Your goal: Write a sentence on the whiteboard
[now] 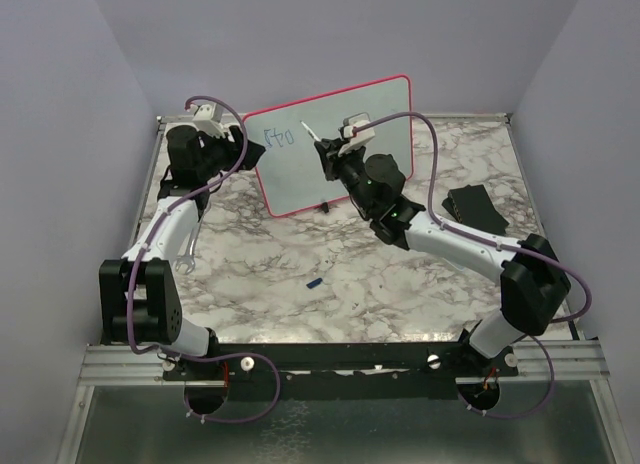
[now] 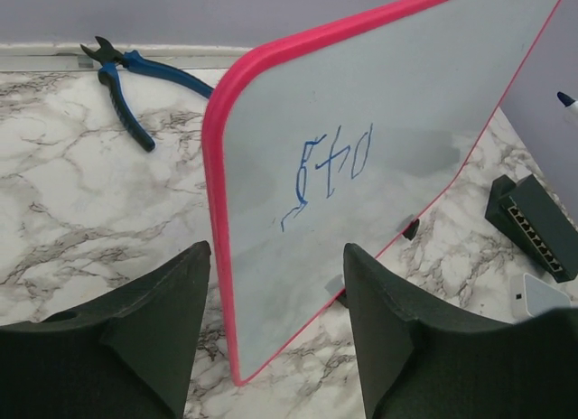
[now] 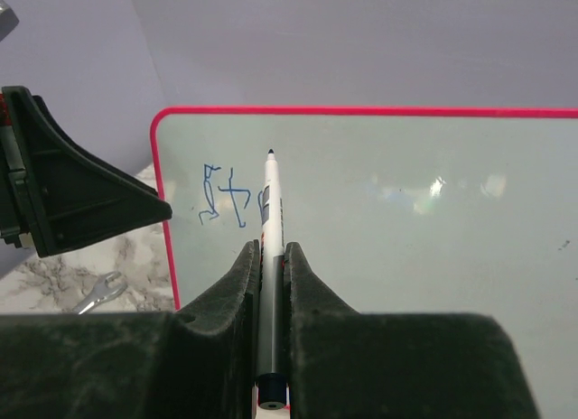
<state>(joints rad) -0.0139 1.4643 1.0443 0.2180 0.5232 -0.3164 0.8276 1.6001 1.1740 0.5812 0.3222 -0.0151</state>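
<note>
The whiteboard stands upright at the back of the marble table on small black feet, its frame pink-red. A few blue letters of the sentence are at its upper left; they also show in the wrist views. My left gripper is open, its fingers on either side of the whiteboard's left edge and apart from it. My right gripper is shut on a white marker, whose tip points at the whiteboard just right of the letters.
Blue-handled pliers lie by the back wall behind the board. A wrench lies beside the left arm. A black box with ports sits to the right. A small blue piece lies mid-table.
</note>
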